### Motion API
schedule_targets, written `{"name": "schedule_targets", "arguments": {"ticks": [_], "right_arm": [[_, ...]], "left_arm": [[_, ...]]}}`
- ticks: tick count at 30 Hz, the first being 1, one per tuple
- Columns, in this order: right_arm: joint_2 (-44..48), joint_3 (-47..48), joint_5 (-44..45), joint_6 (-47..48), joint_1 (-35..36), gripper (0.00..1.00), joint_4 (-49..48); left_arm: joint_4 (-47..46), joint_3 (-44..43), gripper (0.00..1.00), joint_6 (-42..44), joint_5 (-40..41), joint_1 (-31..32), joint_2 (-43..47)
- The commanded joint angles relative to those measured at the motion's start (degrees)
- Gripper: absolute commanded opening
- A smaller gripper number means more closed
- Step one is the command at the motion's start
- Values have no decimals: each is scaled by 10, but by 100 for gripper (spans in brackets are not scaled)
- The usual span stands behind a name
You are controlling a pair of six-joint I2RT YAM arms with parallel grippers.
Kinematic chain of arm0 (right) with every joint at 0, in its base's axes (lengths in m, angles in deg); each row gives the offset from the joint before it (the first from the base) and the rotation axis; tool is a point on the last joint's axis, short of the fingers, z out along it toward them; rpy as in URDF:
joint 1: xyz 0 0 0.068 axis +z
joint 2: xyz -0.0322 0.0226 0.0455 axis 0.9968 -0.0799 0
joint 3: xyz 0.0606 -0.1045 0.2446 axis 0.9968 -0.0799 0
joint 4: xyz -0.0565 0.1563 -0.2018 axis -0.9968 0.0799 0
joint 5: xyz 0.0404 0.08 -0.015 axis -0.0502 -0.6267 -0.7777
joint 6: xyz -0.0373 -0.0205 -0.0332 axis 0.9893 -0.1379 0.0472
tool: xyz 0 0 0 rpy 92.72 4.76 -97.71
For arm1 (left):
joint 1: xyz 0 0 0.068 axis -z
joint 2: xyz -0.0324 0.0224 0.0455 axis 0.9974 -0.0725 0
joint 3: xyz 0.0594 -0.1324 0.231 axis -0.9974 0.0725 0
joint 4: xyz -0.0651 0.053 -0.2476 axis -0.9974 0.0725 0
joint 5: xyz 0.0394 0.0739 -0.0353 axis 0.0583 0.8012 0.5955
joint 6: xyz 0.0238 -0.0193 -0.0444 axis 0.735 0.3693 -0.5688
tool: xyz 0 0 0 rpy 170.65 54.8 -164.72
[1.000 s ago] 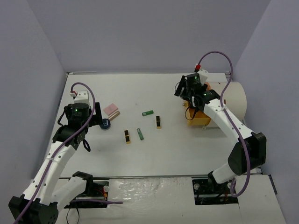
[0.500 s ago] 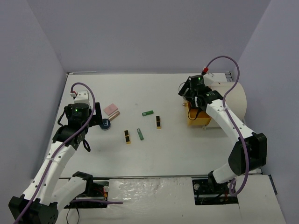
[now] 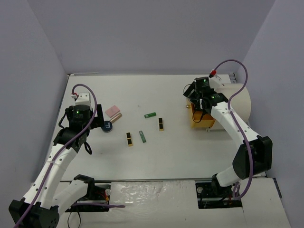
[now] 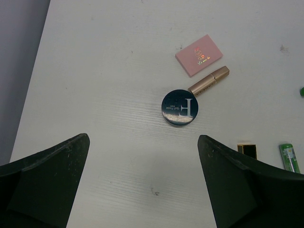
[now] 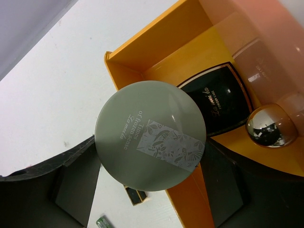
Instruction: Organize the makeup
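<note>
Near the right edge of the table (image 3: 171, 152), the right gripper (image 5: 149, 178) clamps a green compact (image 5: 149, 135) above the drawer (image 5: 142, 52) (presumably to drop it in); the left gripper (image 4: 142, 140) gapes wide over a blue compact (image 4: 179, 108).

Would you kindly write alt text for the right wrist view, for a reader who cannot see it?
The right gripper holds a round green compact over the corner of an orange drawer containing a black compact, beside a pink drawer front with a chrome knob.

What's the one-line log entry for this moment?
left fingers: open near dark round compact | right fingers: shut on green compact over open orange drawer
</note>
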Motion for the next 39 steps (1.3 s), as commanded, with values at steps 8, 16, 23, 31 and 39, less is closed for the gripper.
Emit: {"name": "schedule_targets", "arguments": {"ticks": [8, 16, 23, 31, 39], "right_arm": [[33, -11, 7, -42, -25, 68, -13], [32, 4, 9, -35, -23, 86, -13], [40, 14, 21, -24, -22, 90, -14], [42, 47, 25, 6, -1, 91, -13], [65, 99, 25, 105, 75, 93, -19]], "left_arm": [[-18, -29, 97, -10, -1, -4, 6], [-17, -29, 97, -10, -1, -4, 4], [-17, -29, 97, -10, 0, -4, 4], [-17, -29, 97, -11, 0, -4, 1], [-16, -25, 97, -31, -8, -3, -17]]}}
